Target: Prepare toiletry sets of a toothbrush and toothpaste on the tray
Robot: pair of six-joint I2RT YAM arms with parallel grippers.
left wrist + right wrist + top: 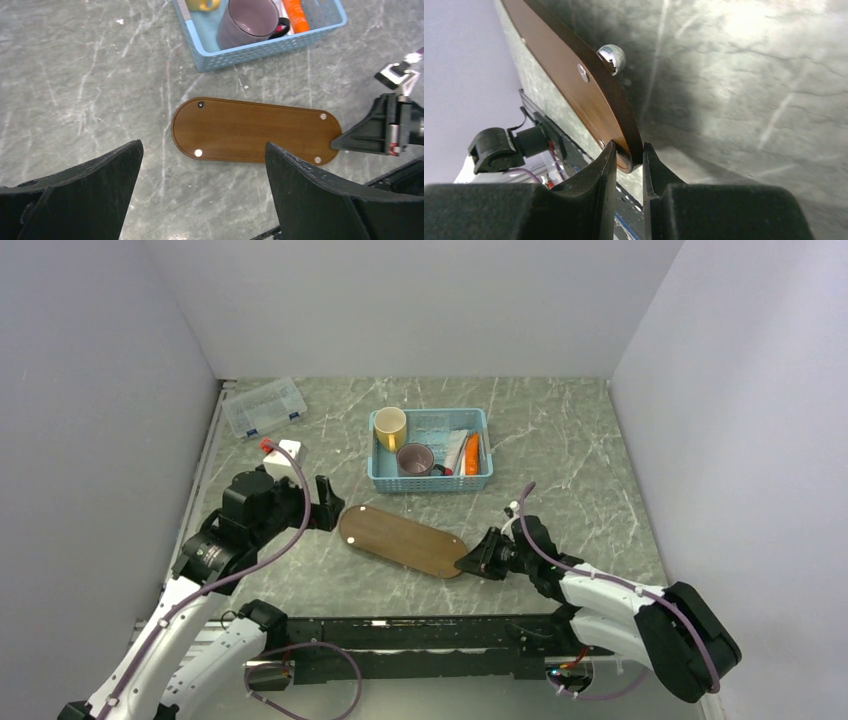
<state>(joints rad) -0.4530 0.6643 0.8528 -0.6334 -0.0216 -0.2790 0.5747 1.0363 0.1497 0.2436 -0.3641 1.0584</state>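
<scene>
The dark brown tray (400, 538) lies across the table's middle, bare on top. My right gripper (470, 562) is shut on its right rounded end, and the right wrist view shows the tray's edge (574, 70) pinched between both jaws of that gripper (627, 147). My left gripper (328, 502) hangs wide open over the tray's left end (250, 130), holding nothing and touching nothing (203, 145). An orange toothpaste tube (472, 453) (296, 12) lies in the blue basket. White items lie beside it; I cannot pick out the toothbrush among them.
The light-blue mesh basket (432, 481) stands just behind the tray, holding a yellow mug (390, 426) and a purple mug (415, 458) (247, 22). A clear plastic box (264, 407) sits at the back left. Walls close in on three sides.
</scene>
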